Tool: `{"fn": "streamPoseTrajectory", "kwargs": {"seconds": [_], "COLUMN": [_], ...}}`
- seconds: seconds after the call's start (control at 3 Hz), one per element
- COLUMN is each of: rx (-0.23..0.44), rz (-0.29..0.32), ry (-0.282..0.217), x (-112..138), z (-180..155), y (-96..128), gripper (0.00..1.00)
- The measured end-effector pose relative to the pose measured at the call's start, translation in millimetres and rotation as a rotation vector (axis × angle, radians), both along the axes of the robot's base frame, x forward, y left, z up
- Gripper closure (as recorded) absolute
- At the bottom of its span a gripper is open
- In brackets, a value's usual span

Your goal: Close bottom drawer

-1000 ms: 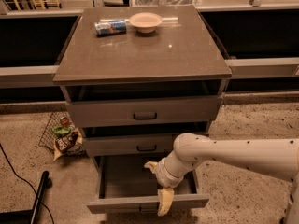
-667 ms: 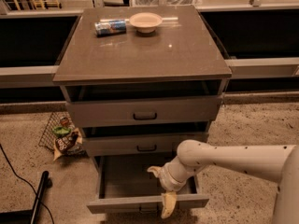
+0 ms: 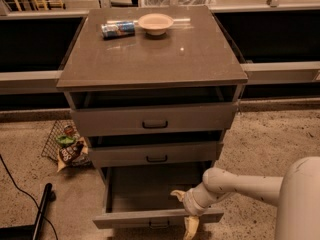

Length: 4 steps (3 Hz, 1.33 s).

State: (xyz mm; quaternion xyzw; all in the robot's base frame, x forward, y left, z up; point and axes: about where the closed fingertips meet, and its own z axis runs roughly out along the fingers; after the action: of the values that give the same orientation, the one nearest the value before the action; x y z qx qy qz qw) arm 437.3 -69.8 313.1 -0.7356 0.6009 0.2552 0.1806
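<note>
The bottom drawer (image 3: 150, 217) of the grey cabinet is pulled far out, its plain grey interior (image 3: 150, 191) showing and empty. Its short flat front carries a small dark handle (image 3: 159, 224) at the lower edge of the view. My gripper (image 3: 186, 211) comes in from the right on a white arm and hangs over the drawer's front right part. One yellowish finger (image 3: 191, 227) points down across the drawer front and another (image 3: 178, 194) sticks up just inside the drawer.
The top drawer (image 3: 154, 118) and middle drawer (image 3: 156, 154) above stand slightly out. A bowl (image 3: 155, 23) and a can (image 3: 118, 29) lie on the cabinet top. A wire basket with wrappers (image 3: 67, 146) sits on the floor left. A black cable and pole (image 3: 39, 214) lie bottom left.
My gripper has moved lower. The arm has shifted a little to the right along the drawer front. The bottom drawer stays open.
</note>
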Motion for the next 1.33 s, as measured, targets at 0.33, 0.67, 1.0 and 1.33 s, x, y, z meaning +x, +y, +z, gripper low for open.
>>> {"fn": "streamPoseTrajectory", "kwargs": {"seconds": [0.33,0.67,1.0,1.33], "rx": [0.006,-0.042,-0.053,-0.054], "rz": [-0.001,-0.014,-0.048,-0.057], "ry": [0.009,-0.004,-0.029,-0.047], "x": [-2,-7,-14,-22], "z": [-5,-29,-65,-93], "y": [3,-7,-27,-44], "gripper": [0.00,0.17,0.41,0.64]}}
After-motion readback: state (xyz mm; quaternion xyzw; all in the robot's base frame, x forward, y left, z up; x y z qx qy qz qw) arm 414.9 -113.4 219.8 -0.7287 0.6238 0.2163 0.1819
